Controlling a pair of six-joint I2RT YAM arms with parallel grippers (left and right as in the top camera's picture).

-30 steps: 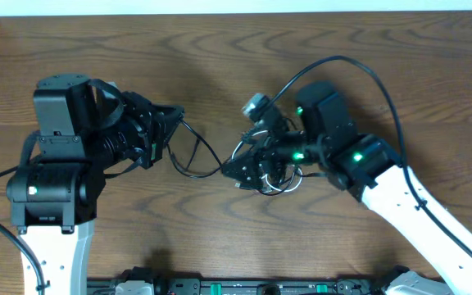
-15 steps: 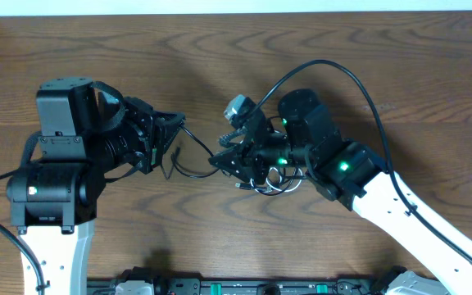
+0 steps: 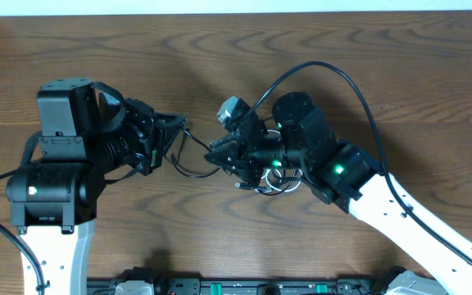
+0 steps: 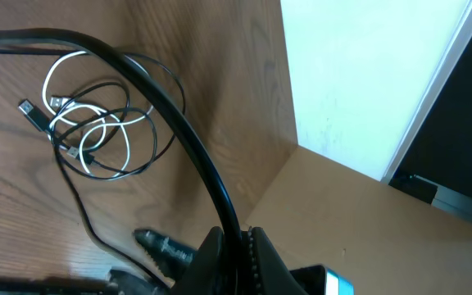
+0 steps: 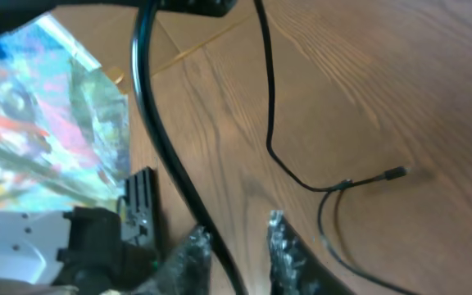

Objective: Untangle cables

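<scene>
**Entry: cables (image 4: 97, 123), three thin cords, two black and one white.**

- **Location:** the bundle is at centre frame in the overhead view, on the table (image 3: 342, 49), and the right arm largely covers it. In the left wrist view the loops lie at upper left. The white cable (image 4: 129, 143) is threaded through the black ones and not yet separated.
- **Black cable (image 3: 193, 147):** runs left from the bundle to the left gripper.
- **Left gripper (image 3: 176, 131):** fingers together, clamped on the black cable.
- **Right gripper (image 5: 238, 244):** fingers apart, one on each side of a black cable. No pinch is visible.
- **End plug (image 5: 396, 173):** hangs loose in the air, at right in the right wrist view.

**Hazards, as judged:**
- If the two grippers pull apart while the loops are still interlocked, the knot may cinch tighter.
- If the right gripper closes off-centre, the thin cord may slip out.
- A pull on one strand may drag the whole bundle along instead of freeing that strand.
- The loose plug may snag in a loop.
</scene>
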